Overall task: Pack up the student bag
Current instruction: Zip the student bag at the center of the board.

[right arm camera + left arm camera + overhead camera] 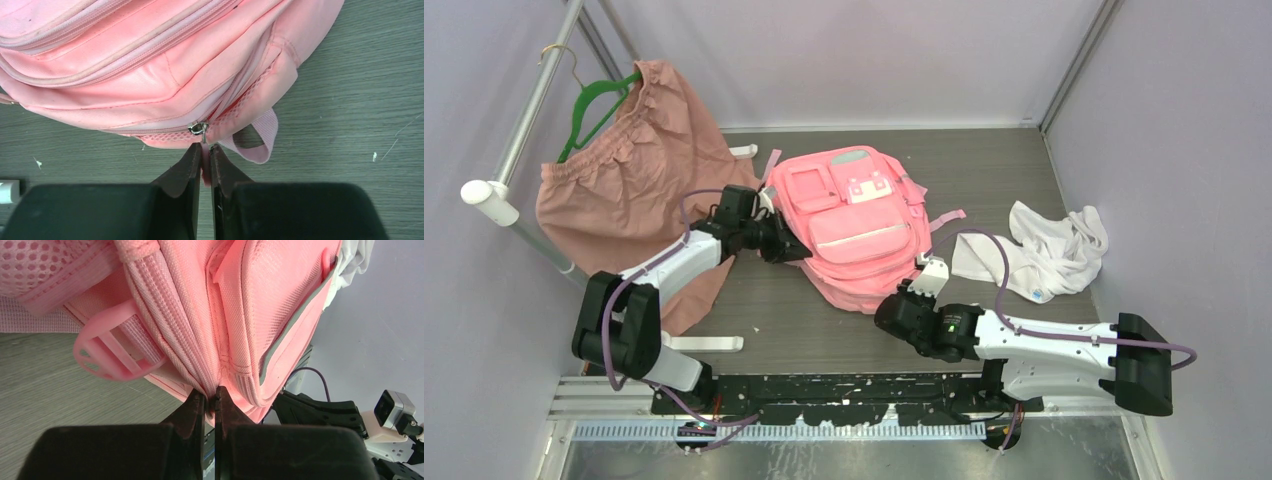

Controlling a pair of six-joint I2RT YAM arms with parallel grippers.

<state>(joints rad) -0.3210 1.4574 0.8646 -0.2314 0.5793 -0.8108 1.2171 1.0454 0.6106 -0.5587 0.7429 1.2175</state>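
the pink bag (854,225) is lying flat on the table (994,170) with its front pockets facing up. its long axis is running from the near edge toward the far wall, roughly between the 2 arms. the left claw (210,401) is squeezing shut on a fold of the bag's left side seam, with nothing else in it. the right claw (202,150) is pinching, almost fully closed, the pink tab of the zipper pull (199,130) at the bag's near right corner (the metal slider is sitting just past the fingertips). the bag is lying straight ahead of the right claw. the zipper line is running along the bag's edge, across that claw's reach, so the pull is probably going to travel sideways while the left claw is anchoring the fabric.
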